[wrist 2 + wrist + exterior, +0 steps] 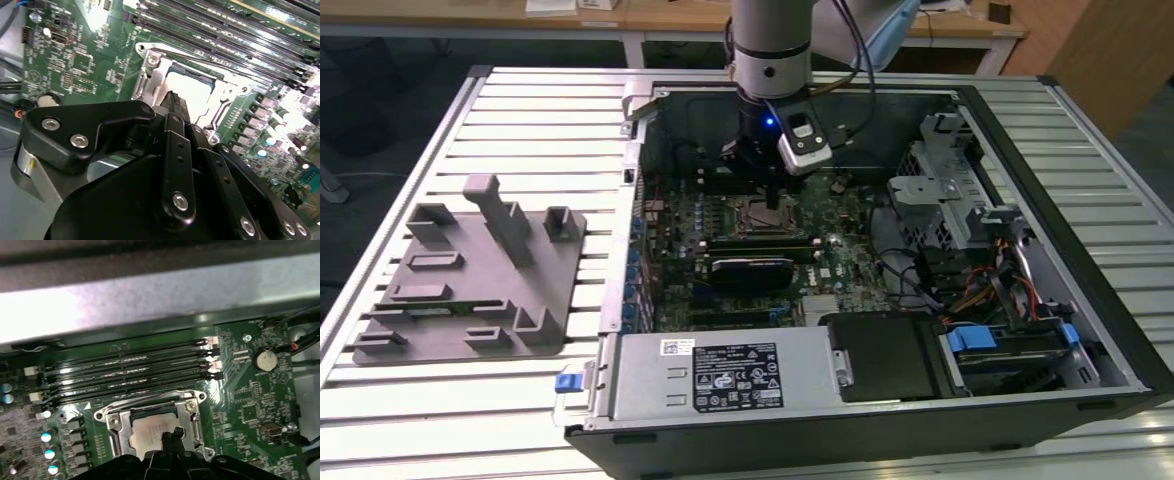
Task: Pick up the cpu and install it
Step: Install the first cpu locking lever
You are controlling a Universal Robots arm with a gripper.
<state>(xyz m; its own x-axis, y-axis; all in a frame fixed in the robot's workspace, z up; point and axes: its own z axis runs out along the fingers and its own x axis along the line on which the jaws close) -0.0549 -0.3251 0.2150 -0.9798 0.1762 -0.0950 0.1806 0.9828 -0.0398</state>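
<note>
- The cpu [154, 432] is seen lying flat in the socket frame [152, 427] on the motherboard [250, 405], directly beneath the tool [170, 436].
- In the first wrist view the tips of the tool are drawn nearly together just over the chip's near edge; nothing is seen clamped between them, though whether the lid is touched cannot be told.
- The cpu is judged light, rigid and thin, with a smooth metal lid that is likely slippery; hold is best taken on two opposite edges, never on the underside.
- It is judged fragile: tilting or pressing in the socket could damage fine contacts.
- The socket frame is bright stamped metal with a thin wire lever [200, 59] along one side.
- Beyond the tool, long glossy black memory slots [130, 372] run in parallel over the matt green board.
- The ribbed metal worktop [520, 130] carries the open computer case [1067, 250].
</note>
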